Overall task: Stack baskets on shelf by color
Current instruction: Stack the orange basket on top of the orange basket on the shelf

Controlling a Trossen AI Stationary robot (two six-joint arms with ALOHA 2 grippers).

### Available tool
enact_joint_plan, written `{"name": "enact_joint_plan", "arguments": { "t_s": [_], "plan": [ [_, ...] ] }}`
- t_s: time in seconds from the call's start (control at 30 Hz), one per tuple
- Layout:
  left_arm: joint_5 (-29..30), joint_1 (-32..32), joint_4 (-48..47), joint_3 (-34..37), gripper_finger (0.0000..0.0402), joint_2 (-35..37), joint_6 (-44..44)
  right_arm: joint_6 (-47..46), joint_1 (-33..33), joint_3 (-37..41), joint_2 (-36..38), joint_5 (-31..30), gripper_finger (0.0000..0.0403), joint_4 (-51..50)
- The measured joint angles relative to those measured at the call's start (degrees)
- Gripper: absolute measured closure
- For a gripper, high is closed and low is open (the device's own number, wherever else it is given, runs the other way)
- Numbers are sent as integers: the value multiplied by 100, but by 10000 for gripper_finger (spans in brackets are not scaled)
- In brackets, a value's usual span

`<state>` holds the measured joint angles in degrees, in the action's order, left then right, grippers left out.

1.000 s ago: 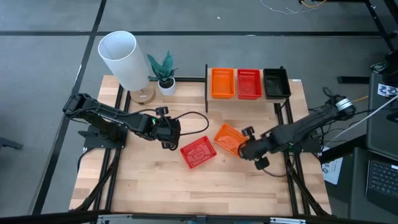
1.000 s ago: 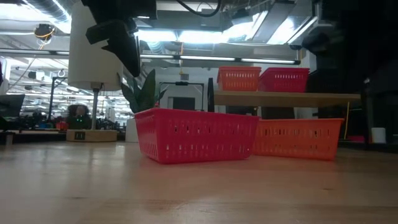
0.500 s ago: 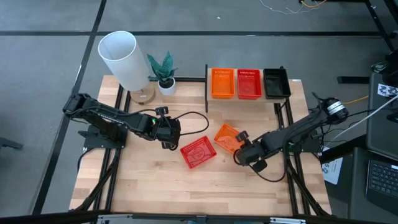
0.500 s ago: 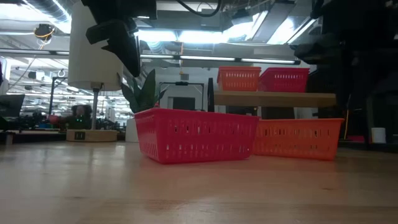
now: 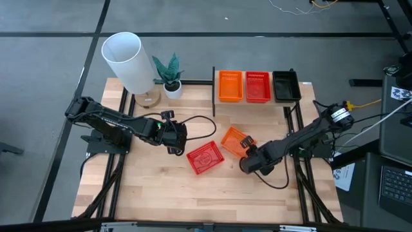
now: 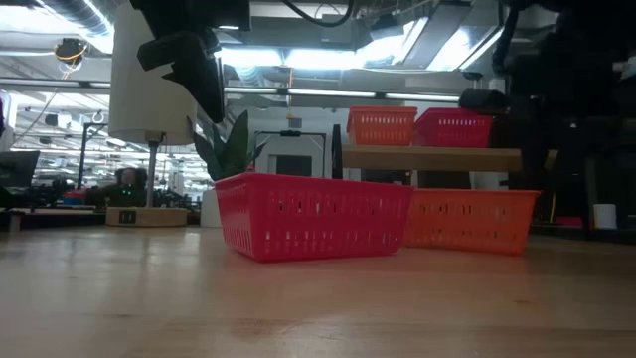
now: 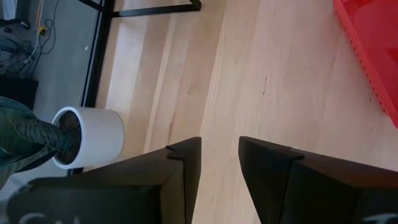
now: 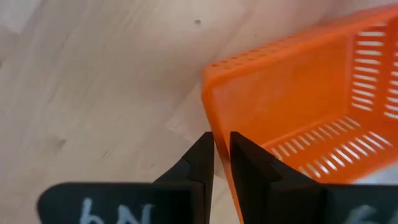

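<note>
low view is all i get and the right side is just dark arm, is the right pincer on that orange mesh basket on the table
Observer: Yes. In the right wrist view the right pincer is slightly open around a wall of the orange perforated plastic basket, near a corner.
Operator: what else is on the shelf, the arm blocks it
Observer: A black perforated plastic basket sits at the right end of the light-wood plank shelf.
Operator: and the left arm
Observer: The left pincer is open over bare wooden tabletop, just left of the red perforated plastic basket lying on the table.
</note>
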<state>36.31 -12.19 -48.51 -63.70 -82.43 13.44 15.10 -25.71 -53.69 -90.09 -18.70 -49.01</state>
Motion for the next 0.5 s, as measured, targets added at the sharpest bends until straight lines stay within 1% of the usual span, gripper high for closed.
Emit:
{"name": "enact_joint_plan", "arguments": {
  "t_s": [0.17,0.3,0.43,0.5],
  "plan": [
    [-1,0,0,0,301,0,3,7,17,0,-232,26,351,11],
    [-95,-24,0,0,301,0,6,-281,20,0,-281,28,354,13],
    [-123,-74,0,0,301,0,7,-470,-2,0,-204,60,390,4],
    [-124,-116,0,0,301,0,3,-674,-26,-23,-148,105,393,-5]
  ]
}}
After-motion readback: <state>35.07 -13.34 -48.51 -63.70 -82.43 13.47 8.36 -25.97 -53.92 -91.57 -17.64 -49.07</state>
